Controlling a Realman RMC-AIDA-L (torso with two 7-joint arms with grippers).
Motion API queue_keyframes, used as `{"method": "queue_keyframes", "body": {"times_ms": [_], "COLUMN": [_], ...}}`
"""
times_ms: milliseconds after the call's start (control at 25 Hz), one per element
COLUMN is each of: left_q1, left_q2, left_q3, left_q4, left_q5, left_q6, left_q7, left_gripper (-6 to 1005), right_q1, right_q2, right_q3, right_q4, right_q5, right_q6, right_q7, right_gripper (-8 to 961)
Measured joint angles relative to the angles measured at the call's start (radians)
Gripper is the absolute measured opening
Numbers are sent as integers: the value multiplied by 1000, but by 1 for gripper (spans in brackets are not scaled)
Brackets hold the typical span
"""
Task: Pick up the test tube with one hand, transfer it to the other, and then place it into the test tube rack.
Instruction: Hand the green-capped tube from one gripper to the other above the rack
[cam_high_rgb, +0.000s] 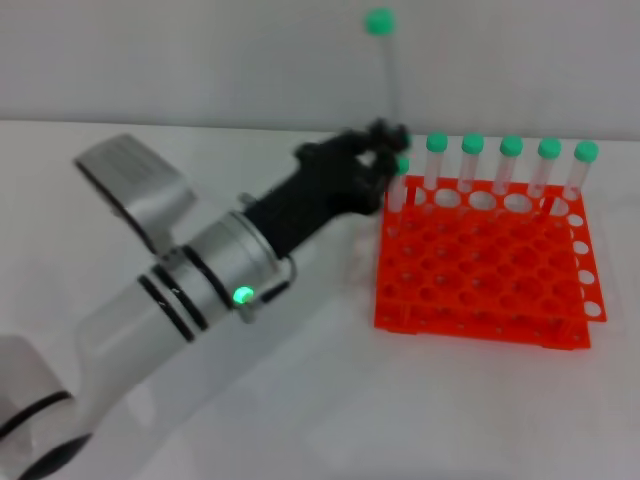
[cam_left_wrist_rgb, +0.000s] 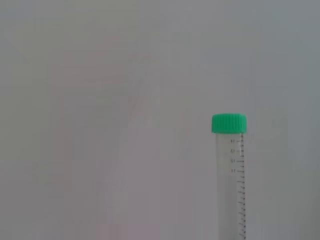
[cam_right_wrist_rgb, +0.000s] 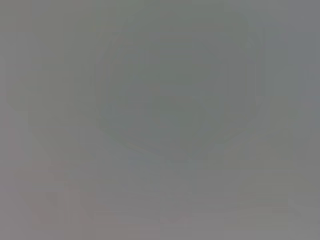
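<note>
The test tube (cam_high_rgb: 388, 75) stands upright in the air, its green cap (cam_high_rgb: 380, 20) high above the table. My left gripper (cam_high_rgb: 385, 145), black on a silver-white arm with a green ring light (cam_high_rgb: 242, 295), is shut on the tube's lower part, just over the back left corner of the orange test tube rack (cam_high_rgb: 480, 290). The left wrist view shows the same test tube (cam_left_wrist_rgb: 231, 180) rising against a plain grey wall. The tube's tip is hidden behind the fingers. My right gripper is out of view, and its wrist view shows only flat grey.
Several other green-capped tubes (cam_high_rgb: 510, 170) stand in the rack's back row, one right beside my left gripper. The rack's front rows of holes hold nothing. The rack sits on a white tabletop (cam_high_rgb: 330, 400) with a pale wall behind.
</note>
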Motion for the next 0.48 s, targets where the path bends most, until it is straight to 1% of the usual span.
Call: {"method": "queue_keyframes", "body": {"times_ms": [40,120,200,240,360,440,480], "left_q1": [-2,-11,-16,-18,-28,-32,-37], "left_q2": [-1,-2,-3,-4,-4,-4,-5], "left_q3": [0,-2,-3,-2,-3,-3,-3], "left_q4": [19,48,61,64,70,73,75], "left_q5": [18,66,100,119,168,189,206], "left_q6": [-5,-16,-19,-20,-37,-51,-59], "left_q7": [22,53,63,66,78,90,95], "left_gripper": [183,183,183,183,183,184,184], "right_q1": [-19,-35,-35,-29,-3,17,31], "right_q2": [-10,-36,-64,-88,-141,-160,-164], "right_q3": [-38,-89,-105,-108,-109,-106,-103], "right_q4": [-25,-44,-50,-56,-93,-136,-166], "right_q5": [0,-14,-65,-119,-269,-371,-429], "right_q6": [19,61,114,157,261,311,336], "right_q7": [34,88,139,175,257,298,320], "right_gripper": [743,742,740,740,737,736,735]}}
